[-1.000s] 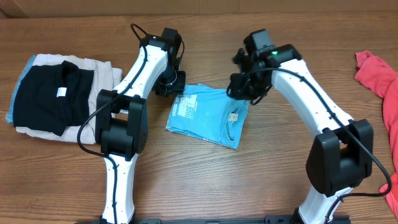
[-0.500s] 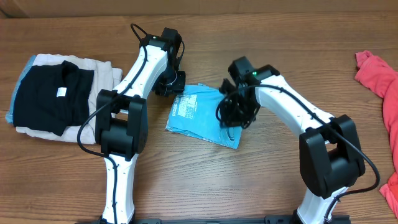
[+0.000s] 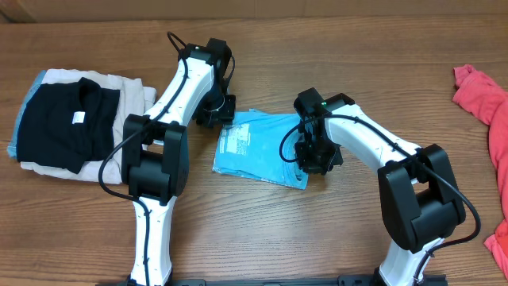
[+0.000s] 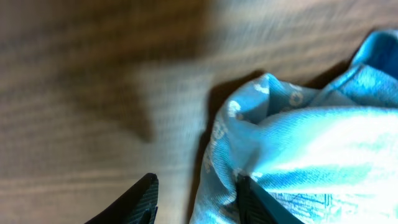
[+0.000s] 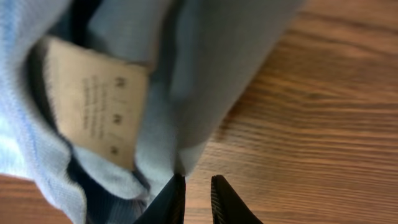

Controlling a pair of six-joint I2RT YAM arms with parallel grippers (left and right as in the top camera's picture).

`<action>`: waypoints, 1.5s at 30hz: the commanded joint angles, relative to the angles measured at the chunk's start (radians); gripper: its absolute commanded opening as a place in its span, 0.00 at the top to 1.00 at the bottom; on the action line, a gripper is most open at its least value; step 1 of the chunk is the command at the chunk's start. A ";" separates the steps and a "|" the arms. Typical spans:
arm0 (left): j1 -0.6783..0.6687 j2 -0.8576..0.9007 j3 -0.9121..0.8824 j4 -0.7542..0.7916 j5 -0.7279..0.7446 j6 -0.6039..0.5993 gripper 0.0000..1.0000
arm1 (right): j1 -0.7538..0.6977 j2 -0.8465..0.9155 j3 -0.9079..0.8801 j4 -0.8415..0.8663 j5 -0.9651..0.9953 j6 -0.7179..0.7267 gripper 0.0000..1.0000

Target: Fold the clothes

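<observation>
The sky-blue T-shirt (image 3: 258,147) lies folded in a small rectangle at the table's middle, white print facing up. My left gripper (image 3: 216,110) is at its far left corner. In the left wrist view the fingers (image 4: 199,199) are open, with a raised fold of blue cloth (image 4: 292,143) between them and against the right finger. My right gripper (image 3: 313,155) is low at the shirt's right edge. In the right wrist view its fingers (image 5: 198,186) are almost together with only wood in the thin gap. The shirt's edge (image 5: 205,74) and beige neck tag (image 5: 99,106) are just beside them.
A stack of folded black and beige garments (image 3: 71,119) lies at the left. A coral-red garment (image 3: 484,95) lies at the right edge. Bare wood table (image 3: 262,230) stretches in front of the shirt.
My right arm has swung from the shirt's far right corner down to its right edge, lower and nearer the front. The left arm has not moved.
</observation>
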 commanded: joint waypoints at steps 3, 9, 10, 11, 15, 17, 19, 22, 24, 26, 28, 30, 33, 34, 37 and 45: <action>-0.007 0.009 0.010 -0.026 0.007 0.023 0.55 | -0.005 0.001 -0.005 -0.021 0.038 0.024 0.85; -0.007 0.009 0.010 -0.095 -0.006 0.002 0.56 | -0.041 -0.043 0.039 -0.046 0.133 0.132 0.85; -0.007 0.009 0.007 -0.130 -0.027 -0.029 0.56 | -0.047 -0.060 0.055 -0.047 0.122 0.127 0.84; -0.007 0.009 0.005 -0.161 -0.046 -0.059 0.56 | -0.050 -0.077 0.073 -0.047 0.093 0.105 0.84; -0.008 0.009 -0.020 -0.219 -0.068 -0.112 0.58 | -0.047 -0.126 0.132 -0.047 -0.126 -0.070 0.76; -0.008 0.009 -0.030 -0.204 -0.068 -0.112 0.57 | -0.043 -0.126 0.135 -0.047 -0.152 -0.090 0.72; -0.008 0.010 -0.035 -0.197 -0.067 -0.112 0.57 | -0.040 -0.124 0.129 -0.045 -0.151 -0.095 0.72; -0.008 0.009 -0.036 -0.188 -0.068 -0.112 0.57 | -0.030 -0.123 0.114 -0.039 -0.151 -0.095 0.72; -0.008 0.009 -0.036 -0.178 -0.067 -0.112 0.56 | -0.024 -0.121 0.106 -0.030 -0.151 -0.094 0.72; -0.008 0.009 -0.036 -0.172 -0.067 -0.112 0.56 | -0.021 -0.116 0.100 -0.024 -0.151 -0.095 0.72; -0.008 0.009 -0.036 -0.170 -0.067 -0.112 0.56 | -0.019 -0.111 0.093 -0.019 -0.153 -0.094 0.73; -0.008 0.009 -0.036 -0.170 -0.068 -0.112 0.56 | -0.019 -0.105 0.079 -0.003 -0.163 -0.094 0.73; -0.008 0.010 -0.036 -0.167 -0.068 -0.112 0.55 | -0.019 -0.095 0.053 0.026 -0.188 -0.094 0.73; -0.008 0.009 -0.036 -0.166 -0.067 -0.112 0.55 | -0.019 -0.093 0.044 0.038 -0.203 -0.094 0.73; -0.008 0.009 -0.036 -0.166 -0.068 -0.112 0.55 | -0.019 -0.090 0.024 0.064 -0.245 -0.094 0.73; -0.008 0.009 -0.036 -0.166 -0.068 -0.112 0.55 | -0.019 -0.079 -0.027 0.166 -0.245 -0.093 0.73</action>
